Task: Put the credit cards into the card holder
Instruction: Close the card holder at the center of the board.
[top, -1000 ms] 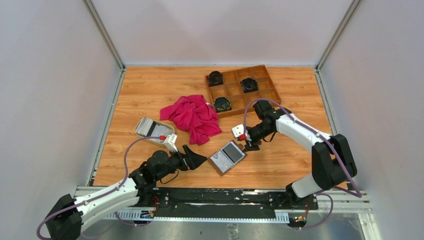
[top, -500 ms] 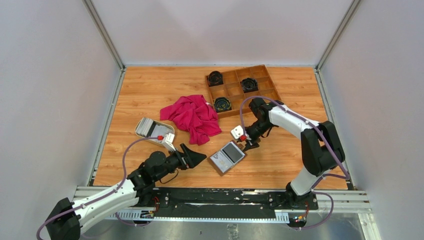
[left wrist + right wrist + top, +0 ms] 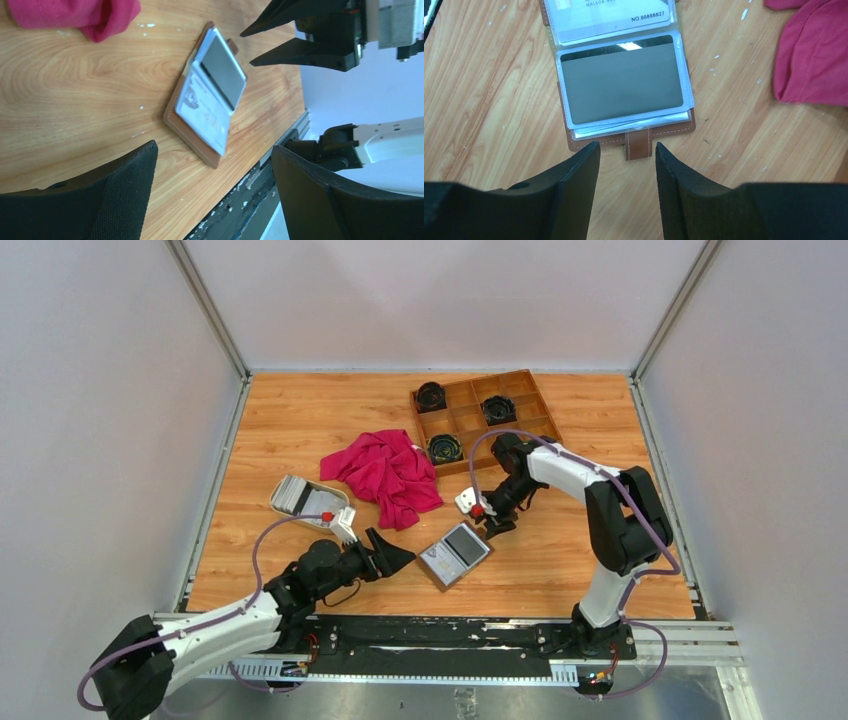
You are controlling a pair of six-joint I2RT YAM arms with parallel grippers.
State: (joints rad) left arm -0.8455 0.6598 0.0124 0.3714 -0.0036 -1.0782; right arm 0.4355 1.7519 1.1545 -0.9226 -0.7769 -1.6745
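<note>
Right tool (image 3: 626, 147) has narrowed but its jaws are apart and empty above the wallet (image 3: 624, 85) tab (image 3: 638, 145). Left tool (image 3: 214, 148) is wide apart, empty. Tab grab likely next; card stack (image 3: 296, 494) waits.

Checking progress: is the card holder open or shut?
Open: the card holder lies spread flat, inner pockets and a dark card showing.

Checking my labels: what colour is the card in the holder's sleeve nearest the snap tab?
The card is dark grey; the right wrist view shows it best.
</note>
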